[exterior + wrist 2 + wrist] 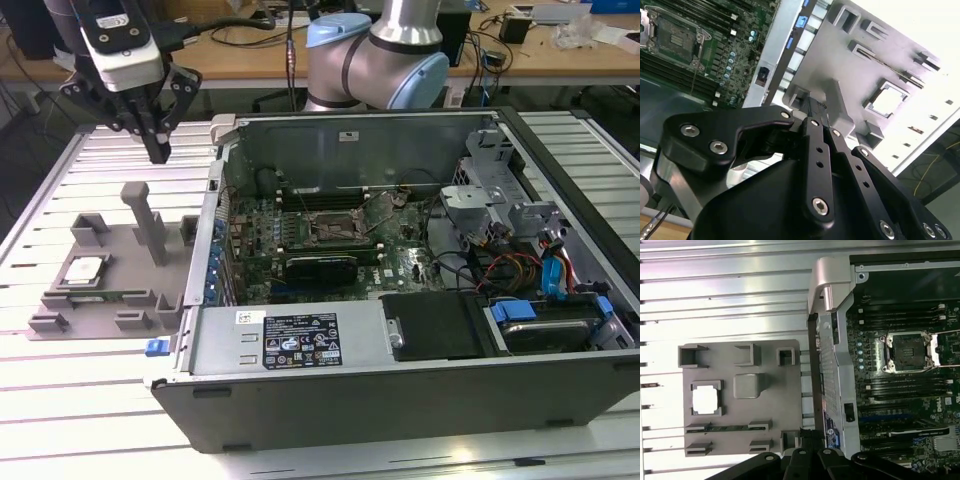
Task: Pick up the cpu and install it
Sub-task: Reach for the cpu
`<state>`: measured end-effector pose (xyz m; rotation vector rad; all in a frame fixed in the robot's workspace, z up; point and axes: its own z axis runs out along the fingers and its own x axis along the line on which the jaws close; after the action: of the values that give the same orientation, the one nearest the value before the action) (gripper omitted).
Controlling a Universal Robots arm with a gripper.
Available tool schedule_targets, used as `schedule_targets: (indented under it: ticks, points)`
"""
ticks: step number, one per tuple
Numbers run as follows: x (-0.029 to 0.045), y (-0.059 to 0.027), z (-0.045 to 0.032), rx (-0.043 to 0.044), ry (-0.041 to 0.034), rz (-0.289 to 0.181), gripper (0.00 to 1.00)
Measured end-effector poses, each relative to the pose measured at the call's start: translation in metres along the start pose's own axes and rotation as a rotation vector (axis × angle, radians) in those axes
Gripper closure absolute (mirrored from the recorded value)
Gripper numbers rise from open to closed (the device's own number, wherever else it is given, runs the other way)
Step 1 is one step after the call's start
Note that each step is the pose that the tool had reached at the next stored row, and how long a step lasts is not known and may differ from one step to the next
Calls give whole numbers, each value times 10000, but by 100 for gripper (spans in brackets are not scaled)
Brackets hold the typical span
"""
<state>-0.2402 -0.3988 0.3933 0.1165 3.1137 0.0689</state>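
Hovering over the slatted metal table (80, 400), I have the open computer case (400, 370) toward the exterior view's right, its green motherboard (300, 240) exposed inside. Just beside the case, toward the exterior view's left, lies a grey fixture tray (120, 262). My claw (158, 150) hangs well above that tray, over its upright post (150, 225), with the fingers pressed together and gripping nothing. The dark square socket (335, 228) sits mid-board. The cpu (83, 269) rests flat in a square pocket of the tray, well apart from my claw. A thin green memory stick (105, 294) lies just beside it.
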Motion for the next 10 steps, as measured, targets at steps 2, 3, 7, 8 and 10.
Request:
schedule_targets:
  ticks: [2,3,7,8,10]
  points:
    - [39,-3,-1,0,0,0,89]
    - [62,-5,-1,0,0,0,89]
    - [181,-13,-5,0,-1,1,89]
    - [216,-16,-6,0,-1,1,89]
    - [290,-22,-8,0,-1,0,89]
